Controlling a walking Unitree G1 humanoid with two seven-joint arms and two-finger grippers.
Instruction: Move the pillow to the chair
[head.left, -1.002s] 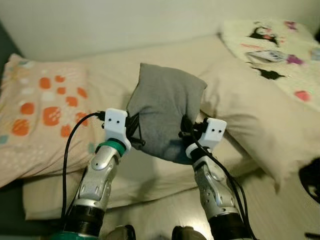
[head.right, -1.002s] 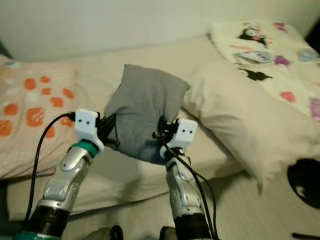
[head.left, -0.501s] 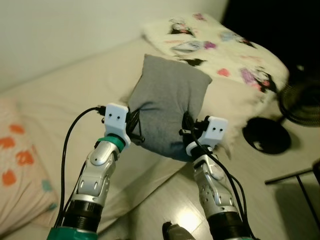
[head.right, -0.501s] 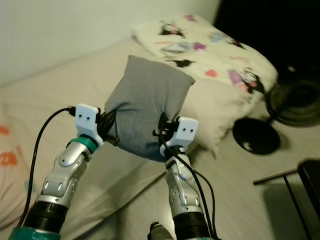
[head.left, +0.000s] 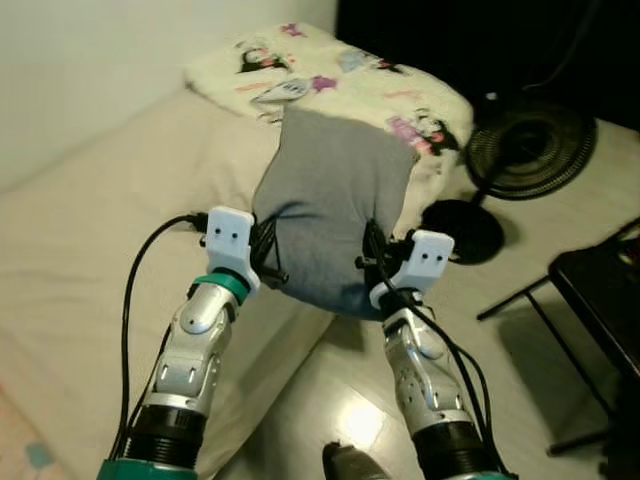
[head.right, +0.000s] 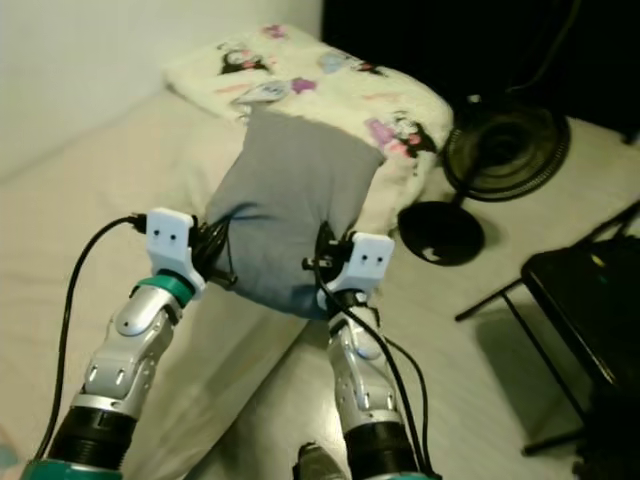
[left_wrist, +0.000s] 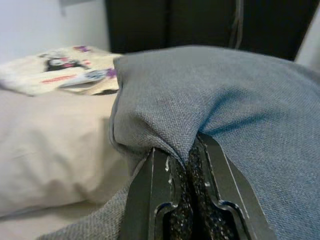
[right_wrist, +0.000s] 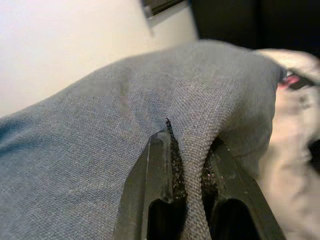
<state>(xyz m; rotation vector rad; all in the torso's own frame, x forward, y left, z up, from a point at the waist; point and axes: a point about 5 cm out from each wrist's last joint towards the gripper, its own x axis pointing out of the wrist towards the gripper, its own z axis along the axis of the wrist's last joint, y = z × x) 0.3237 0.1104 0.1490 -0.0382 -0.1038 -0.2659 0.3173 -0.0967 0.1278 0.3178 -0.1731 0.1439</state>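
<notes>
bed (head.left: 90, 250) – beige, patterned blanket (head.left: 340, 85) at its far end | grey pillow (head.left: 335, 215) – held up above the bed edge | left gripper (left_wrist: 187, 165) pinched its fabric | right gripper (right_wrist: 190, 160) likewise clamped a fold

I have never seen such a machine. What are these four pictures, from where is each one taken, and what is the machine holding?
This is a humanoid robot with two silver arms. Two pictures come from cameras in its head, looking down and forward; both show the same scene. The other two come from cameras on its wrists, looking along the black fingers.

The left gripper and the right gripper each pinch a fold of a grey pillow, holding it up between them. The wrist views show the fingers shut on the cloth.

Under the pillow lies a beige bed with a patterned blanket. On the floor to the right stand a black fan and a dark piece of furniture, perhaps the chair.
</notes>
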